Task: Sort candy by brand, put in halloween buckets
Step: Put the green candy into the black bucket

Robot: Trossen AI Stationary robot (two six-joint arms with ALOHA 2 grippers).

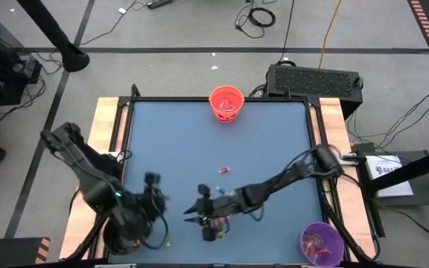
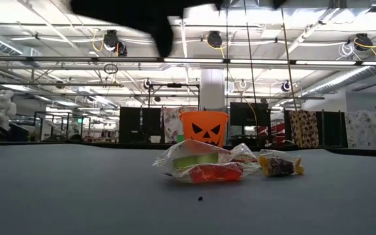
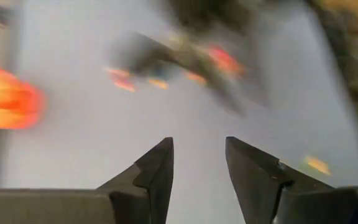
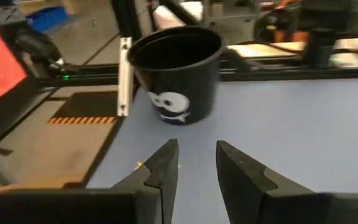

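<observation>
Seen from above, with 12 o'clock at the far edge of the worktop (image 1: pixel 170 141), the right claw (image 1: pixel 192 214) hangs low near the 6 o'clock edge, in the middle. Its fingers stand a little apart, and its own camera shows nothing between them. Its tips point toward 9 o'clock, at the black bucket (image 4: pixel 178 73) standing upright at the worktop's near left corner.

The left claw (image 1: pixel 153 195) is just beside it at 9 o'clock, partly open and also empty.

A small heap of candy (image 2: pixel 226 163) lies close to the right claw, partly under its wrist; one loose red piece (image 1: pixel 223 171) lies a little farther, toward 1 o'clock. So the right arm is the nearer one to the candy, but the candy lies behind its tips, not in front. The long axis of the pieces cannot be told.

The purple bucket (image 1: pixel 321 243) stands at 4 o'clock, and the orange bucket (image 1: pixel 226 103) far at 12 o'clock.
</observation>
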